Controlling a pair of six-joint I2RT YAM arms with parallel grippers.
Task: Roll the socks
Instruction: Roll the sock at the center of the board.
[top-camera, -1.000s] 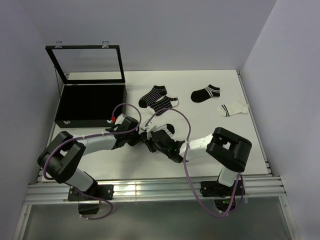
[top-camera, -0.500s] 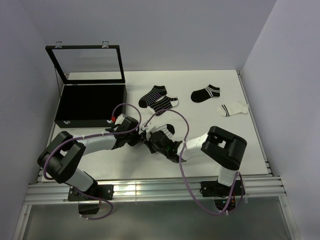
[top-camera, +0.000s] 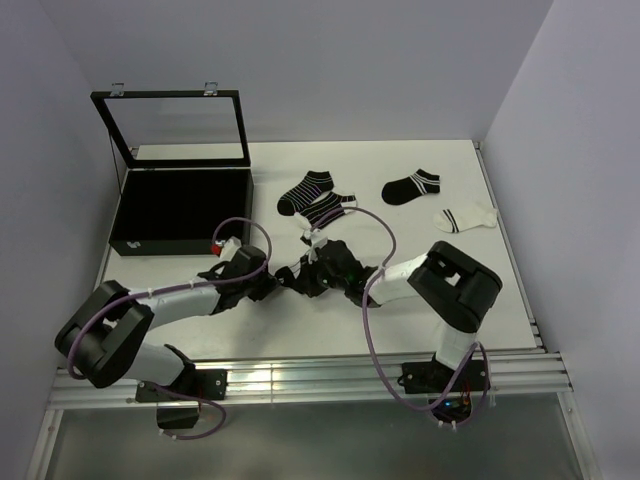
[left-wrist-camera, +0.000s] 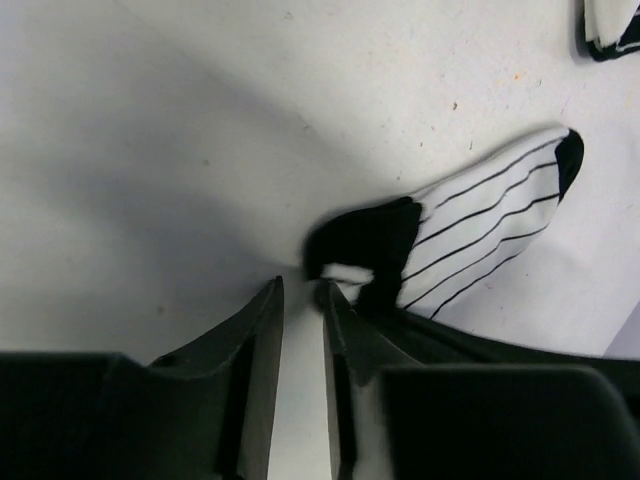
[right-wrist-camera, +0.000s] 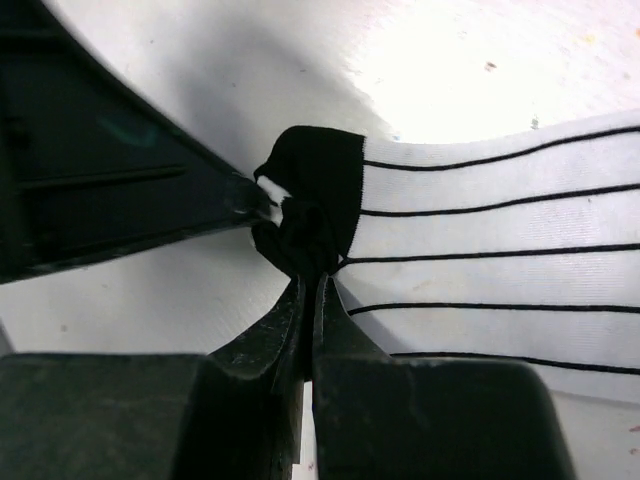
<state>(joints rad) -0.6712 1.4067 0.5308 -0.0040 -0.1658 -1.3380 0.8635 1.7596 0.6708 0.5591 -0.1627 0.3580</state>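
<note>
**Right gripper clamped on the sock's black end, mid-table**

On the right wrist feed, my right gripper (right-wrist-camera: 308, 290) has its jaws pressed together on the bunched black end of a white striped sock (right-wrist-camera: 500, 230). The striped body lies flat and runs off to the right of that view.

The left gripper (left-wrist-camera: 300, 300) sits tip to tip with it. Its jaws are narrow, just a thin slit with bare table showing through and no cloth in it. The sock's black end lies just off its right fingertip.

From overhead, both grippers meet around the middle of the tabletop (top-camera: 510, 300), a little toward the near edge, and they hide most of that sock.

Toward the far edge, a dark striped pair (top-camera: 308, 188) lies overlapping near the centre. A black sock (top-camera: 411, 186) lies to its right, and a white sock (top-camera: 465, 217) sits closer to the right edge.

The black case (top-camera: 180, 205) lies along the left edge toward the far corner, with its lid (top-camera: 175, 125) up. A red spot (top-camera: 214, 243) on the left arm is too small to read.
</note>
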